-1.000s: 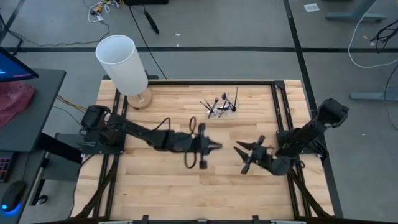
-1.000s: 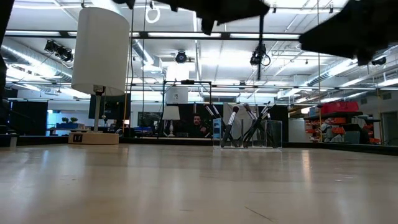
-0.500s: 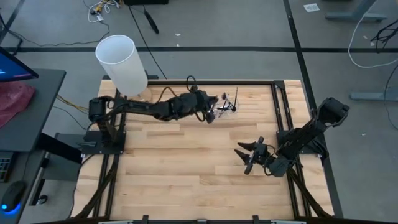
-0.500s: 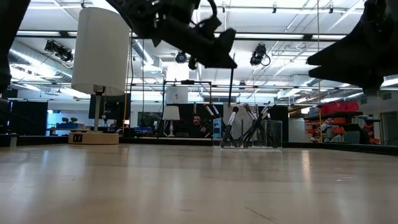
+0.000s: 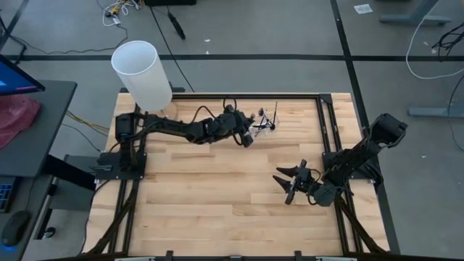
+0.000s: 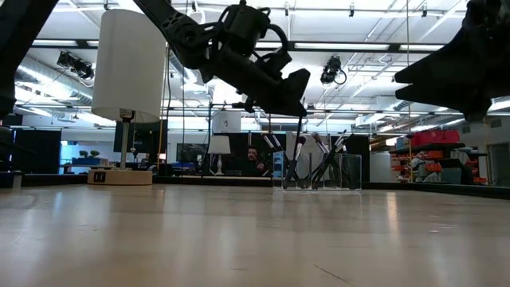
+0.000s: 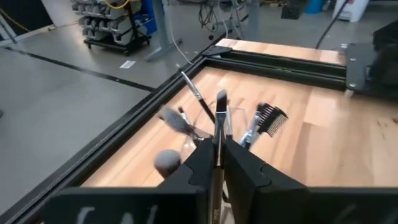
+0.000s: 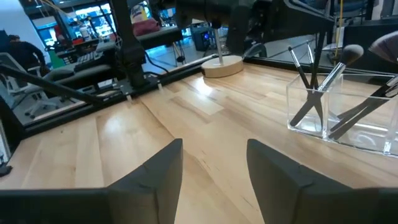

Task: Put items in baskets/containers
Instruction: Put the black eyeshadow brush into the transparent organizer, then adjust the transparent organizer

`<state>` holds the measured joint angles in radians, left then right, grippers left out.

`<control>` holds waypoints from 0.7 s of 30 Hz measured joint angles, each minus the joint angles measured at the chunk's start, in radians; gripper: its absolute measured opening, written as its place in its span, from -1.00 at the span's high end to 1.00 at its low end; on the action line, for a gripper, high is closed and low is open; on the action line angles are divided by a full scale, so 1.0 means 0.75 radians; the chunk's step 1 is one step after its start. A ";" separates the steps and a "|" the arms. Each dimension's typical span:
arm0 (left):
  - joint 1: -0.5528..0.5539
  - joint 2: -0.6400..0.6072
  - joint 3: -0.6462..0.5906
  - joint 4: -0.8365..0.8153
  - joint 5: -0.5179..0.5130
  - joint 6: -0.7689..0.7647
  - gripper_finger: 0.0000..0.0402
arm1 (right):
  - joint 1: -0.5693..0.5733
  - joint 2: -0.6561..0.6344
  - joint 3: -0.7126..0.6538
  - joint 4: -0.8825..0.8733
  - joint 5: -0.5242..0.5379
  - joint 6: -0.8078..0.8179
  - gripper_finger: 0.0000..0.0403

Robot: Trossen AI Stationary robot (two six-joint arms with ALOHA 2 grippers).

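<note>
A makeup brush stands upright, clamped between the fingers of the left gripper directly above the clear holder, where other brushes lean. The right gripper, released and wide apart, hovers over the wooden surface, well away from the holder.
</note>
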<state>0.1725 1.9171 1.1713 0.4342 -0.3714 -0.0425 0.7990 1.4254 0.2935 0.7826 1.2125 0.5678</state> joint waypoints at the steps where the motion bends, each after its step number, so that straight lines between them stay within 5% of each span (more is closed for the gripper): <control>1: 0.005 0.000 0.000 -0.001 -0.003 -0.005 0.81 | 0.000 0.000 0.000 0.000 -0.001 0.000 0.10; 13: 0.051 -0.156 -0.001 -0.319 -0.025 -0.035 0.04 | 0.000 0.000 0.000 -0.002 -0.002 0.000 0.10; 21: -0.145 -0.436 0.002 -0.694 -0.102 -0.026 0.02 | 0.000 0.000 0.001 -0.031 -0.048 0.018 0.10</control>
<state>0.0641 1.5903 1.1725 -0.0864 -0.4479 -0.0620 0.7990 1.4254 0.2943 0.7597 1.1768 0.5816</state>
